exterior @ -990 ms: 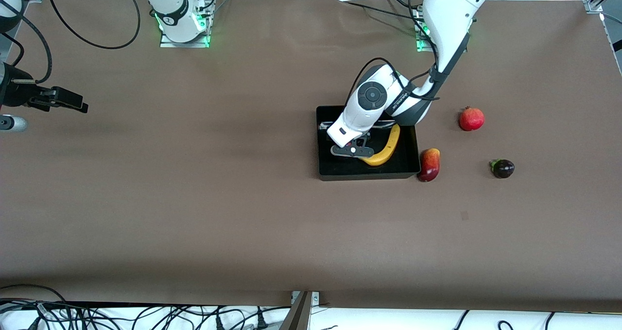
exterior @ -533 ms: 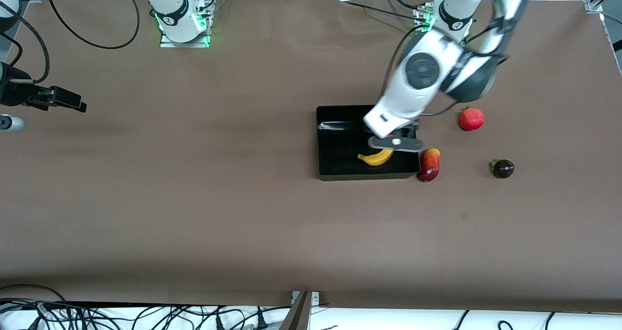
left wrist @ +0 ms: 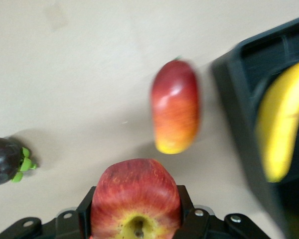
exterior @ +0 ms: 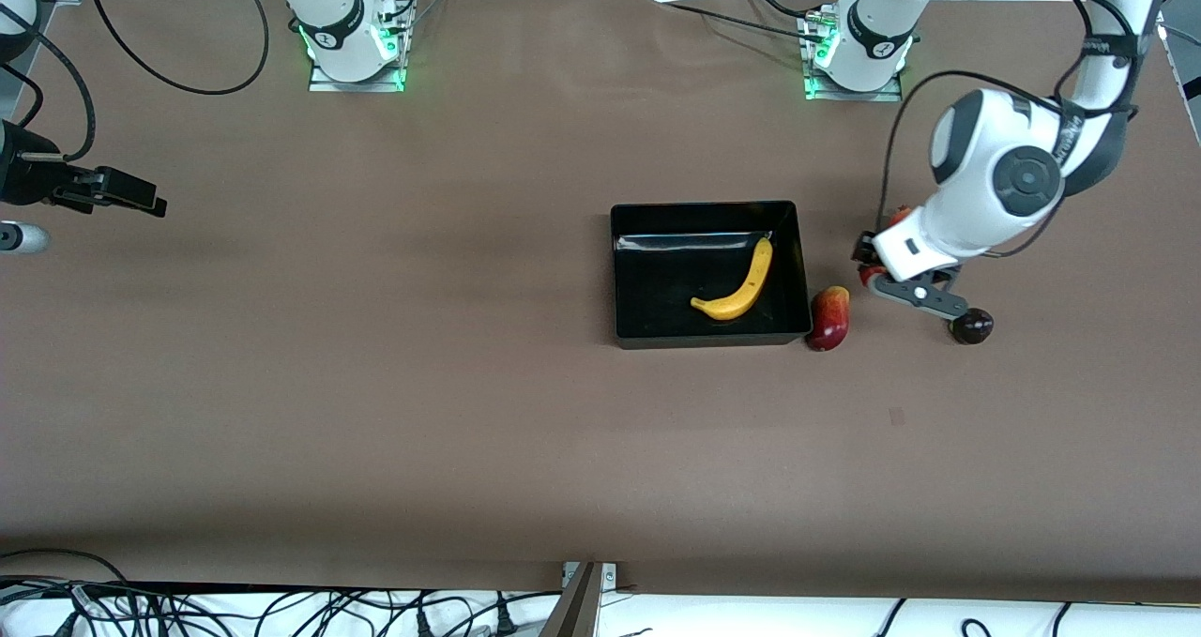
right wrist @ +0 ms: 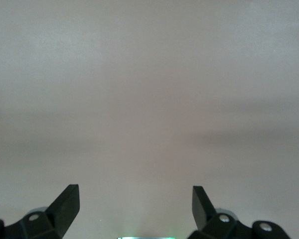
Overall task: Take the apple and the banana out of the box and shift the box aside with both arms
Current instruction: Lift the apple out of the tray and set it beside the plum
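The black box (exterior: 704, 209) sits mid-table with the yellow banana (exterior: 741, 285) lying in it. My left gripper (exterior: 918, 295) holds the red apple (exterior: 899, 213) in the air, beside the box toward the left arm's end of the table. The arm hides most of the apple in the front view. In the left wrist view the apple (left wrist: 134, 194) sits between my left gripper's (left wrist: 136, 211) fingers, which press both its sides. The banana (left wrist: 281, 124) and box wall (left wrist: 239, 109) show there too. My right gripper (exterior: 131, 196) waits open over bare table at the right arm's end, and the right wrist view shows it open (right wrist: 134, 201).
A red-yellow oblong fruit (exterior: 830, 318) lies against the box's outer wall, also seen in the left wrist view (left wrist: 175, 112). A dark purple fruit with a green cap (exterior: 972, 326) lies close by the left gripper (left wrist: 5, 162). Cables run along the table's near edge.
My left arm has swung out of the box, leaving the banana in it, and now holds the apple in the air toward the left arm's end. The right arm has not moved.
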### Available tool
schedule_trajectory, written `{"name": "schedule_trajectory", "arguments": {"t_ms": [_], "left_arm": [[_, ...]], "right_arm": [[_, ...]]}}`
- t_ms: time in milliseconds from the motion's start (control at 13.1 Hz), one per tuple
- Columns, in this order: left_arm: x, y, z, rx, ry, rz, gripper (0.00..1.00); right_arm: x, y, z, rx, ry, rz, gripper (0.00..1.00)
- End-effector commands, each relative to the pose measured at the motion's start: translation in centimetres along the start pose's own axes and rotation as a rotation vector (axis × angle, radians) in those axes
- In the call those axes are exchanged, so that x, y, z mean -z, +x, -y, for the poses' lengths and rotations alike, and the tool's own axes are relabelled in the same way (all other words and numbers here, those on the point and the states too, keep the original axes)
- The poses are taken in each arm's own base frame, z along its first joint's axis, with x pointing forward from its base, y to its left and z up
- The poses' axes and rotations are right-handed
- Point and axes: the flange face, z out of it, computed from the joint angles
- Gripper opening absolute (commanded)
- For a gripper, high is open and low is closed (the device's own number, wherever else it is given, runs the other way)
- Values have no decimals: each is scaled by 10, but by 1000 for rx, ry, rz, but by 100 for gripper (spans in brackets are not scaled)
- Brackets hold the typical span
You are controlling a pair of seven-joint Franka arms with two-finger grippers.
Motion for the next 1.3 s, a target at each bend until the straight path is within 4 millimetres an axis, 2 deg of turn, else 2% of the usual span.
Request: {"name": "schedule_trajectory", "arguments": {"t_ms": [0, 229, 381, 457, 533, 686, 762, 838, 990, 1067, 1143, 1219], "left_arm": [[-52, -9, 24, -32, -32, -2, 0], [-92, -9, 36, -10, -52, 2, 0], [-94, -8, 38, -8, -51, -8, 0], [-95, -9, 38, -8, -51, -6, 34], [-95, -8, 38, -7, -51, -6, 99], [-69, -7, 39, -9, -36, -15, 100], [-45, -9, 35, -9, -35, 1, 100], [-10, -6, 26, -23, -24, 5, 100], [53, 10, -35, -76, -42, 10, 100], [76, 14, -55, -43, -82, 2, 100], [88, 20, -83, -27, -102, -4, 100], [92, 24, -102, 5, -102, -9, 100]], "right_arm": [[3, 2, -2, 1, 4, 0, 100], [12, 2, 5, 4, 2, -23, 100], [17, 8, 7, 5, -4, -35, 100], [19, 7, 8, 7, -10, -36, 100], [19, 6, 7, 6, -11, -32, 100], [19, 6, 6, 7, -22, -36, 100], [20, 6, 5, 6, -39, -37, 100], [20, 6, 5, 8, -42, -37, 100], [20, 6, 7, 11, -44, -33, 100], [19, 6, 7, 10, -44, -30, 100], [19, 6, 7, 10, -44, -29, 100], [19, 5, 7, 9, -44, -27, 100]]}}
